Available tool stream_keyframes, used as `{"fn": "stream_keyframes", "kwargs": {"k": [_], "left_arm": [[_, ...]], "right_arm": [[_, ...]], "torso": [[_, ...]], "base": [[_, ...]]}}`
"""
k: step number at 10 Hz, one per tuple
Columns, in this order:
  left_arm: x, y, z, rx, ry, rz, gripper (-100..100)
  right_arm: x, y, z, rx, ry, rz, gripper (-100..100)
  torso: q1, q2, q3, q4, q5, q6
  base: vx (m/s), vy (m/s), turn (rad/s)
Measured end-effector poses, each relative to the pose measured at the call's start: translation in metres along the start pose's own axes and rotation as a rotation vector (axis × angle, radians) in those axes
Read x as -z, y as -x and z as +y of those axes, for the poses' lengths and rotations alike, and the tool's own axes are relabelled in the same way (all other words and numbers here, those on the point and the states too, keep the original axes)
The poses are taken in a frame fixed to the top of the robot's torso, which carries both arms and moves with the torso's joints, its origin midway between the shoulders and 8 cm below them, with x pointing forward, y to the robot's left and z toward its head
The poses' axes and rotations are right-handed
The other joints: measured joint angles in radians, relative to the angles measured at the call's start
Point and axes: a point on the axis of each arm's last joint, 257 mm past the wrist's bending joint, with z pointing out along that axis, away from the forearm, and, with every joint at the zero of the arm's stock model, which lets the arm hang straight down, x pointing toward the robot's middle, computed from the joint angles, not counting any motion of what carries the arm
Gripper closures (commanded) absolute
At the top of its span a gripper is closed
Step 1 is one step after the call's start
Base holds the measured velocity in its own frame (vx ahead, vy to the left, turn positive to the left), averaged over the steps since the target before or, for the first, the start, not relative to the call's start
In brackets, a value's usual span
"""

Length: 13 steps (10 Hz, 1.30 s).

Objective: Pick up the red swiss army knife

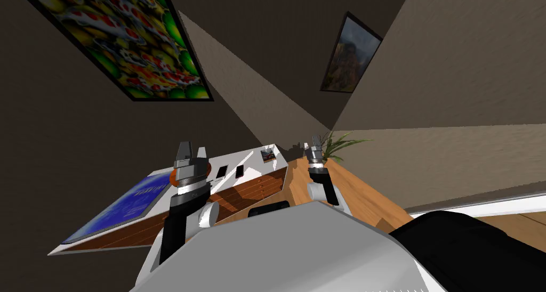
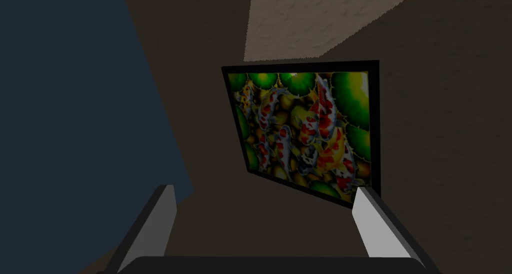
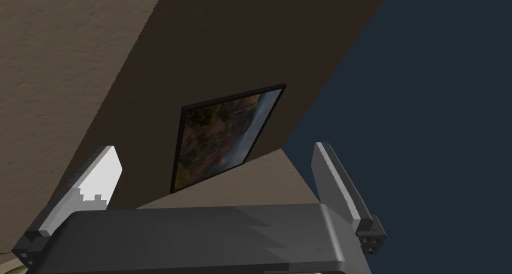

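A long low cabinet with a white top and brown wooden drawer fronts stands ahead of me in the head view. On its far end lies a small item with red on it; I cannot tell what it is. Two small dark items lie nearer the middle. An orange-red shape peeks out from behind my left hand. My left gripper is raised over the cabinet, open and holding nothing. My right gripper is held up to the right of the cabinet's end, open too.
A blue mat covers the near part of the cabinet top. A green potted plant stands in the corner beyond the cabinet. Wooden floor runs on the right, and a black rounded piece of furniture sits close at my right.
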Motion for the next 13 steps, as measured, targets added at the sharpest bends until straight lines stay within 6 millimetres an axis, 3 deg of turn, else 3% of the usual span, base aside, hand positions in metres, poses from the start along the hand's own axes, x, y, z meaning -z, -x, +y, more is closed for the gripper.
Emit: {"fn": "stream_keyframes", "kwargs": {"k": [6,13], "left_arm": [[0.0,0.0,0.0,0.0,0.0,0.0,0],[0.0,0.0,0.0,0.0,0.0,0.0,0]], "right_arm": [[0.021,-0.031,-0.022,0.08,-0.06,0.182,-100],[0.076,-0.064,-0.069,0.18,-0.198,0.421,-100]], "torso": [[-0.005,0.001,0.0,0.0,-0.001,0.0],[-0.005,0.0,0.0,0.0,-0.001,0.0]], "base": [[-0.015,-0.066,0.16],[-0.016,-0.069,0.196]]}}
